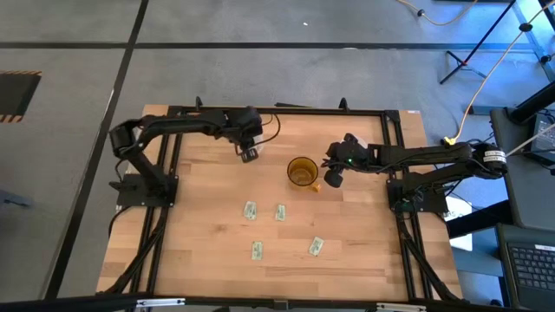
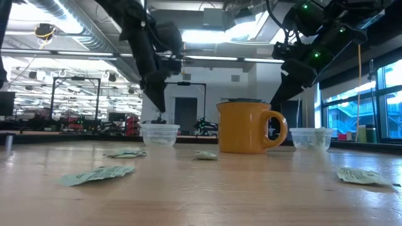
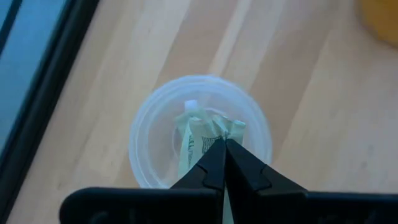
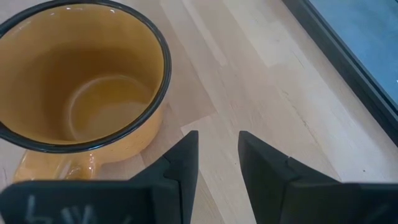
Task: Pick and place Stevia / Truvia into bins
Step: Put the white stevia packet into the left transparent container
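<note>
My left gripper [image 3: 224, 144] is shut on a white-and-green Stevia packet [image 3: 196, 134], right above a clear round bin [image 3: 142, 146] at the table's far left. In the low view that bin [image 2: 159, 134] stands under the gripper [image 2: 161, 117]. A second clear bin [image 2: 310, 138] stands right of the yellow mug [image 2: 247, 127]. My right gripper [image 4: 217, 155] hangs open beside the mug [image 4: 81, 74], touching nothing. Several more packets [image 1: 250, 210] [image 1: 280, 212] [image 1: 257, 250] [image 1: 316, 247] lie flat on the wood nearer the front. My left gripper pinches the packet between its two fingertips at one end [image 3: 216, 138]. The fingers come from above, pointing steeply down. The packet is lifted off the table and reaches out over the bin's mouth; whether its free end [image 3: 189, 107] touches the bin, I cannot tell.
The yellow mug [image 1: 302, 171] stands mid-table between the two arms, its handle [image 1: 316, 185] toward my right gripper [image 1: 334, 178]. A black frame [image 1: 277, 110] runs around the wooden table. Bare wood lies between the loose packets and the front edge.
</note>
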Robot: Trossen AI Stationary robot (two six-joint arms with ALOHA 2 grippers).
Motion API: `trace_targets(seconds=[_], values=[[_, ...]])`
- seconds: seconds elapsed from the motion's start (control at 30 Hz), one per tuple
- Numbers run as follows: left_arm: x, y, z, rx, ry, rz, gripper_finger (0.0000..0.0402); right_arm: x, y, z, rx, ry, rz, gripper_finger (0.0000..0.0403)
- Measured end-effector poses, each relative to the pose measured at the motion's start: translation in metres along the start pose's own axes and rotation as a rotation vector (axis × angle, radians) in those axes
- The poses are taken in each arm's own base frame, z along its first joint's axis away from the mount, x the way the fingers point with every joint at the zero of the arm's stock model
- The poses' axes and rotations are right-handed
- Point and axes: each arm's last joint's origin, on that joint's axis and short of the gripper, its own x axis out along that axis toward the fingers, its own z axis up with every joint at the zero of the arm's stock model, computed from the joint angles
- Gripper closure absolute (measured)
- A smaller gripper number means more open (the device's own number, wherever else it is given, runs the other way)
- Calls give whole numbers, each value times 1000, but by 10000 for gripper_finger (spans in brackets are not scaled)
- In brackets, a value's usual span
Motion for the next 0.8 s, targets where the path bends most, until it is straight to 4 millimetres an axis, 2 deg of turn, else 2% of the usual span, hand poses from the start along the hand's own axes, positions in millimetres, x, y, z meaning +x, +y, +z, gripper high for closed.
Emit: trace_targets(seconds=[0.2, 0.37, 0.57, 0.8], values=[[25, 8, -3, -21, 76, 4, 400, 0, 0, 0, -1, 1, 0, 286], [38, 8, -2, -16, 79, -11, 400, 0, 0, 0, -2, 1, 0, 286], [40, 8, -2, -2, 75, -13, 395, 0, 0, 0, -1, 1, 0, 286], [40, 8, -2, -8, 76, -9, 366, 0, 0, 0, 0, 1, 0, 286]])
